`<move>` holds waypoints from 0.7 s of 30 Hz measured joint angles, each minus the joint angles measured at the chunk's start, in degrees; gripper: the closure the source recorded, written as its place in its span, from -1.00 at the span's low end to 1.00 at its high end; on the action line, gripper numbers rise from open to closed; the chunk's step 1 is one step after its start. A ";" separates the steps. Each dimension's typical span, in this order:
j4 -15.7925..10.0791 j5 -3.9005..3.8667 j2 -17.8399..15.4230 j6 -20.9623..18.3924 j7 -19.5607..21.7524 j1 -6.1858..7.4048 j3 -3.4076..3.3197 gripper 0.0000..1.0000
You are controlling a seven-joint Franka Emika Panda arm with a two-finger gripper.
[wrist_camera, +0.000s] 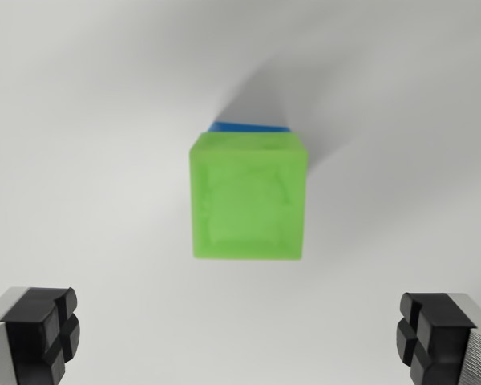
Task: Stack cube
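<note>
Two cubes, green cube (pixel 250 196) apparently atop blue cube (pixel 251 127), on white table (pixel 80 120); gripper (pixel 240 333) spread wide, empty; stacking seemingly complete, retreat next.

- You see a bright green cube (pixel 250 197), its top face faintly embossed.
- A blue cube (pixel 248 127) peeks out beneath it.
- Your tabletop (pixel 80 120) is plain white.
- The pincer (pixel 240 341) has black pads (pixel 42 333) on grey metal.

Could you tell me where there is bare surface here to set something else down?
Nearly everywhere: the white table lies bare on every side of the green cube, which hides most of a blue cube beneath. The open gripper frames the bottom corners.
</note>
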 joint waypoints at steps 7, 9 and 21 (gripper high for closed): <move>1.16 0.07 -2.17 -3.32 -0.02 0.00 0.01 -1.00; 1.67 0.10 -2.78 -4.41 -0.02 0.00 0.01 -1.00; 4.82 0.23 -5.56 -10.31 -0.03 0.00 0.02 -1.00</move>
